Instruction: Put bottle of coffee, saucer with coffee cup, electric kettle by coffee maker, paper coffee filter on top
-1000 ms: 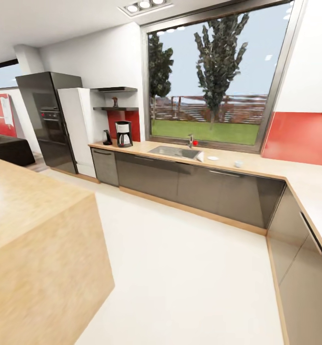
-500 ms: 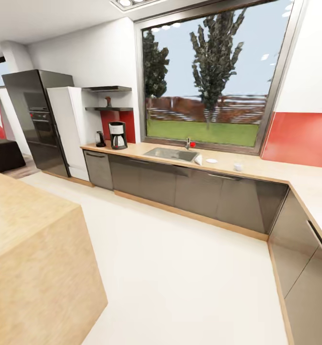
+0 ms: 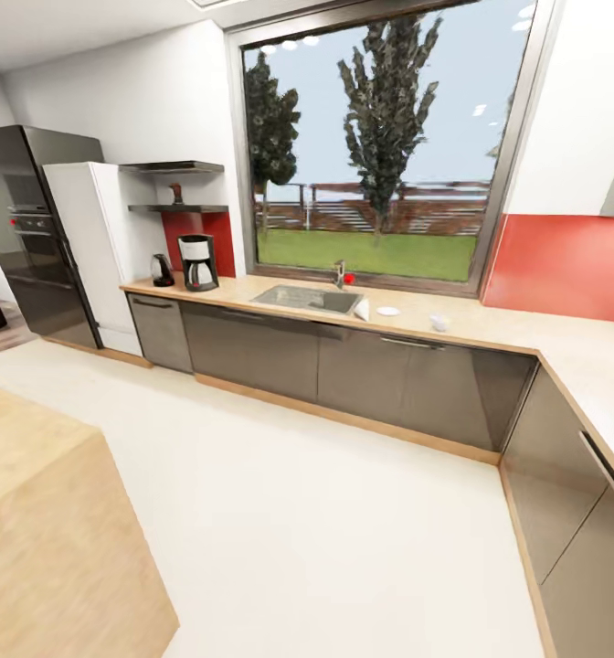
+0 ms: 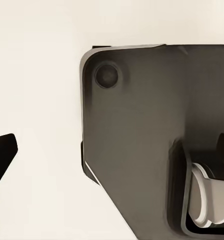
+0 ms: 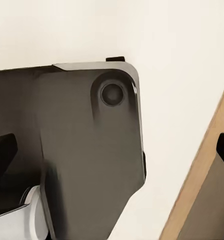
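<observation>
Two dark grey floating slabs on far wall: thinner lower kitchen shelf carries small dark brown bottle of coffee, standing upright; thicker slab above it. Below, long light tan wood-grain kitchen countertop w/ inset grey steel sink over grey cabinet fronts. Black drip coffee maker w/ white front panel stands at counter's left end, against red backsplash; squat dark electric kettle just beside it, on side away from sink. White cone-shaped paper coffee filter lies at sink's right edge; small flat white saucer near it, further right; small white coffee cup beyond that, on bare counter, apart from saucer. All three well apart from coffee maker. Tan block island in near left foreground; white floor between. Wrist views: dark grey robot base plate over pale floor; black fingertip at frame edge, left; black fingertip likewise, right. Grippers' state — cannot tell, either side.
</observation>
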